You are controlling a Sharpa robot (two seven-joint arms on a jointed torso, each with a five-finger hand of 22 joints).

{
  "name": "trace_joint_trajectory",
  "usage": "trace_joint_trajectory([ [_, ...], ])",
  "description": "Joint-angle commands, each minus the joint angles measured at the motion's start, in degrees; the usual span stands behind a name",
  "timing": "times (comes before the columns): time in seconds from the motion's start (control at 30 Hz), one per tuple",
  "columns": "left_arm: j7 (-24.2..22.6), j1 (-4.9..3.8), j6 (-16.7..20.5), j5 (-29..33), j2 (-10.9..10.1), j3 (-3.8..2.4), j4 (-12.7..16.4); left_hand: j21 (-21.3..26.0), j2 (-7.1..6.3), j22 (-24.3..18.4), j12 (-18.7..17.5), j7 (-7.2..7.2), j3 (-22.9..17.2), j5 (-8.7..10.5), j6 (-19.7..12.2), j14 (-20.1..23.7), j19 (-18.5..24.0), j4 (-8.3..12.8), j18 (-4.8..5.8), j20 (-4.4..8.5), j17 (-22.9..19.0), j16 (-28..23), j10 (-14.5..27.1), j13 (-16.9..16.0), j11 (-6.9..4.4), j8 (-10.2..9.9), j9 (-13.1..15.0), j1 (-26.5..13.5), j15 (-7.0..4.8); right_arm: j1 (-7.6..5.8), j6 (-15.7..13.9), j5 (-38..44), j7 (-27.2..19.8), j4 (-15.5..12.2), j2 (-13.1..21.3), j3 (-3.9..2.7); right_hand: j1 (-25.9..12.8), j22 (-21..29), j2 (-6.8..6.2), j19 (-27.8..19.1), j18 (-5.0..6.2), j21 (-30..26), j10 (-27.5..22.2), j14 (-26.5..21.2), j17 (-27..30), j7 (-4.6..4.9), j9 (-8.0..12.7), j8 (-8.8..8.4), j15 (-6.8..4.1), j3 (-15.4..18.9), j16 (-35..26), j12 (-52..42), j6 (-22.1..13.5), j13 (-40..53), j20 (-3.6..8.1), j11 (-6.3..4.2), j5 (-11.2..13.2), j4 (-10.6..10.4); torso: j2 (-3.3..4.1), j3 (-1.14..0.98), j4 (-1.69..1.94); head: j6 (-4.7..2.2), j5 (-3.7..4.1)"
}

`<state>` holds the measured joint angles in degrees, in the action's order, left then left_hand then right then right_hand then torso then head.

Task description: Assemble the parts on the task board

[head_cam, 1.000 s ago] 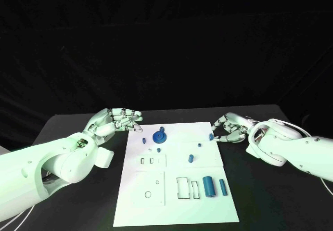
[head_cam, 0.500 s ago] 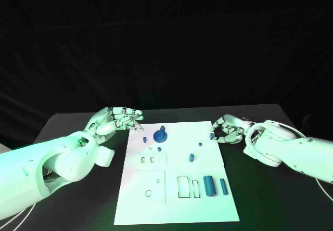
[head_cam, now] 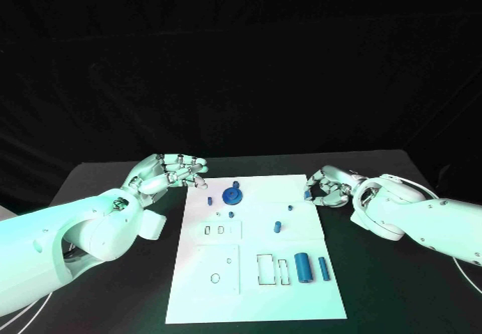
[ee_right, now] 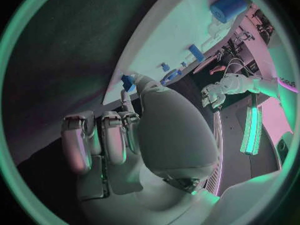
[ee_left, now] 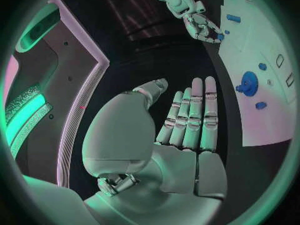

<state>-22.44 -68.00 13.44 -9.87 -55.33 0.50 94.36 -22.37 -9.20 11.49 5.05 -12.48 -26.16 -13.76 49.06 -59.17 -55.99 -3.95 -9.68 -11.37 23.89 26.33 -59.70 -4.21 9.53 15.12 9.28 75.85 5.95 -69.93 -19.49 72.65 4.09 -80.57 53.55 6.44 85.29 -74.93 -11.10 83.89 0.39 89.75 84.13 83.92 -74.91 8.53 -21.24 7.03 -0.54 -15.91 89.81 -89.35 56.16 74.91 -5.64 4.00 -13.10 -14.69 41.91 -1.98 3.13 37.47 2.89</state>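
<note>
The white task board (head_cam: 256,243) lies lengthwise in the middle of the black desk (head_cam: 402,292), its far edge near the two hands and its near edge toward the robot. Bare desk runs down both long sides of the board, wider on the right.

The left hand (head_cam: 168,174) hovers just off the board's far left corner, fingers straight and close together, grasping nothing. The right hand (head_cam: 329,186) sits at the far right edge, fingers curled, and pinches a small blue piece (ee_right: 128,81) against the thumb.

On the board's far part a blue wheel with a knob (head_cam: 232,195) stands left of centre, with a small blue peg (head_cam: 209,201) to its left and another blue peg (head_cam: 276,226) nearer the middle. Toward the near right lie a thick blue cylinder (head_cam: 302,268) and a thinner blue bar (head_cam: 323,268), side by side, just right of an outlined rectangular slot (head_cam: 265,270)
</note>
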Motion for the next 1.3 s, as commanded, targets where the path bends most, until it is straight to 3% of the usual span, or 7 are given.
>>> trace_joint_trajectory([
  [0.03, -0.29, -0.05, -0.93, -0.14, 0.03, -0.04, 0.11, -0.21, -0.03, 0.05, -0.38, -0.5, -0.34, 0.23, 0.01, 0.56, 0.38, -0.12, -0.44, -0.05, 0.05, 0.18, -0.47, 0.02, -0.02, 0.03, 0.09, 0.76, 0.0, 0.13, 0.23, 0.77, 0.37, 0.17, -0.16, 0.05, 0.52, -15.07, 0.31, 6.11, -0.39, 0.25, 5.58, 6.08, -15.09, -0.07, -0.09, 0.41, -0.39, -0.44, 0.19, -0.26, 0.46, 14.8, 0.34, -0.11, -0.18, -0.02, 0.01, 0.0, 0.01, 0.1, 0.0],
  [0.47, -0.21, -0.05, -0.95, -0.15, -0.04, -0.04, 0.13, -0.29, 0.03, 0.11, -0.41, -0.5, -0.41, 0.21, 0.02, 0.62, 0.47, -0.08, -0.45, -0.05, 0.09, 0.21, -0.48, 0.02, -0.02, 0.03, 0.09, 0.87, 0.0, 0.15, -0.43, 0.9, 0.58, 0.53, -0.67, 0.05, 0.49, -15.07, 0.58, 6.11, -0.39, 0.25, 5.72, 6.08, -15.09, -0.22, -0.12, 0.54, -0.56, -1.08, 0.19, -0.44, 0.9, 14.94, 0.51, -0.25, -0.18, -0.11, 0.02, -0.02, 0.01, 0.08, -0.01],
  [0.73, -0.16, -0.05, -0.99, -0.15, -0.07, -0.04, 0.14, -0.29, 0.03, 0.11, -0.41, -0.5, -0.41, 0.21, 0.02, 0.62, 0.47, -0.08, -0.45, -0.05, 0.09, 0.21, -0.48, 0.02, -0.02, 0.03, 0.09, 0.87, 0.0, 0.15, -2.18, 1.09, 0.52, 0.58, -0.91, 0.05, 0.17, -15.07, 1.14, 6.11, -0.39, 0.25, 5.87, 6.08, -15.09, -1.4, -0.77, 2.14, -1.48, -3.15, 0.19, -0.65, 3.7, 15.09, 1.33, -1.26, -0.41, 0.14, -0.01, 0.02, 0.01, 0.11, -0.01],
  [0.9, -0.16, -0.06, -1.0, -0.15, -0.08, -0.04, 0.15, -0.29, 0.03, 0.11, -0.41, -0.5, -0.41, 0.21, 0.02, 0.62, 0.47, -0.08, -0.45, -0.05, 0.09, 0.21, -0.48, 0.02, -0.02, 0.03, 0.09, 0.87, 0.0, 0.15, -4.75, 1.42, 0.75, 0.38, -1.12, 0.05, -0.71, -15.07, 1.21, 6.11, -0.39, 0.25, 5.87, 6.08, -15.09, -1.92, -1.14, 2.89, -1.86, -3.6, 0.19, -0.65, 4.59, 15.09, 1.71, -1.73, -0.22, -0.02, -0.05, 0.01, 0.0, 0.12, -0.02],
  [1.07, -0.15, -0.06, -1.01, -0.15, -0.07, -0.04, 0.09, -0.29, 0.03, 0.11, -0.41, -0.5, -0.41, 0.21, 0.02, 0.62, 0.47, -0.08, -0.45, -0.05, 0.09, 0.21, -0.48, 0.02, -0.02, 0.03, 0.09, 0.87, 0.0, 0.07, -7.69, 1.59, 1.87, -0.76, -1.27, 0.03, -1.86, -15.07, 1.15, 6.11, -0.39, 0.25, 5.87, 6.08, -15.09, -2.16, -1.33, 3.27, -1.95, -3.67, 0.19, -0.65, 4.83, 15.09, 1.88, -2.01, -0.09, -0.54, -0.12, 0.04, -0.06, 0.09, -0.09],
  [1.3, -0.11, -0.06, -0.99, -0.15, 0.04, -0.04, -0.17, -0.41, 0.1, 0.19, -0.44, -0.52, -0.45, 0.21, 0.03, 0.69, 0.58, -0.11, -0.45, -0.06, 0.16, 0.25, -0.5, 0.02, 0.0, 0.03, 0.11, 0.9, 0.01, -1.28, -8.3, 0.27, 3.78, -4.71, -1.62, -0.01, -2.8, -15.07, 1.15, 6.11, -0.39, 0.25, 5.87, 6.08, -15.09, -2.34, -1.52, 3.63, -1.85, -3.71, 0.19, -0.65, 5.06, 15.09, 1.87, -2.22, -0.19, -1.0, -0.14, 0.06, -0.04, 0.11, -0.2],
])
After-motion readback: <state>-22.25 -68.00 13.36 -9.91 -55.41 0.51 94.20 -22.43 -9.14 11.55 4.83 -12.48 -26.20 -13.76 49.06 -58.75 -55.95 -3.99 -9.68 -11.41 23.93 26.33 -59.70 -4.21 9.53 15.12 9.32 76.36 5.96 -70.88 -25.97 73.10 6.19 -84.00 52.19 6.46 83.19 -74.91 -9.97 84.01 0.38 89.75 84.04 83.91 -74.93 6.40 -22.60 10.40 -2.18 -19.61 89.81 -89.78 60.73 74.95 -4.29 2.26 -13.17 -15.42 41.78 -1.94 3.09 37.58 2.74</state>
